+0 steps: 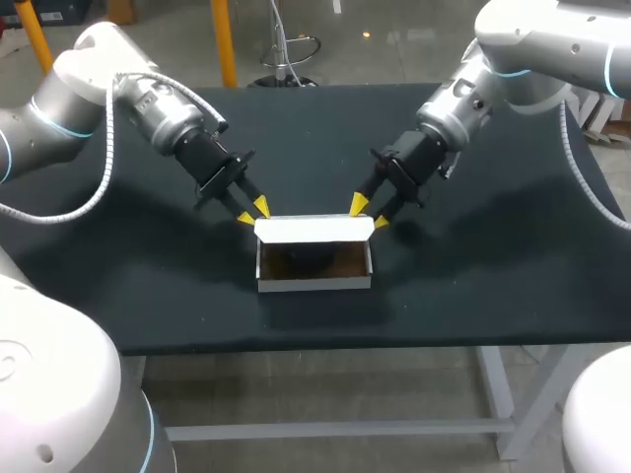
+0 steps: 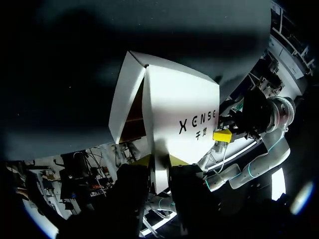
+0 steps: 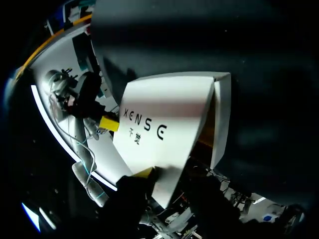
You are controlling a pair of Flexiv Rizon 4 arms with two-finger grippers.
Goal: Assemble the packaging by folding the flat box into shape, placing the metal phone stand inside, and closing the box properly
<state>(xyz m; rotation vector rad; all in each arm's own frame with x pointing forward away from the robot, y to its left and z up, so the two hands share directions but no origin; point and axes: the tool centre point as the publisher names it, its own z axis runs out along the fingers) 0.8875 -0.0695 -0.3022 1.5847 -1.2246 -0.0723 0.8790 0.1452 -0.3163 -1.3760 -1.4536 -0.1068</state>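
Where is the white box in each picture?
Head view: the box sits mid-table, between the left gripper and the right gripper.
Left wrist view: the box is just ahead of the left gripper, which pinches the lid's edge.
Right wrist view: the box is just ahead of the right gripper.
Shared landmark: the raised white lid.

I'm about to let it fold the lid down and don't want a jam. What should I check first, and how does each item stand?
1. Box erected and flat on the table: ok.
2. Dark object lies inside the box; whether it is the phone stand: cannot tell.
3. Lid raised, nothing resting on it: ok.
4. Left gripper has its jaws closed on the lid's corner: ok.
5. Right gripper at the lid's other corner: ok.
6. Side flaps tucked in: cannot tell.
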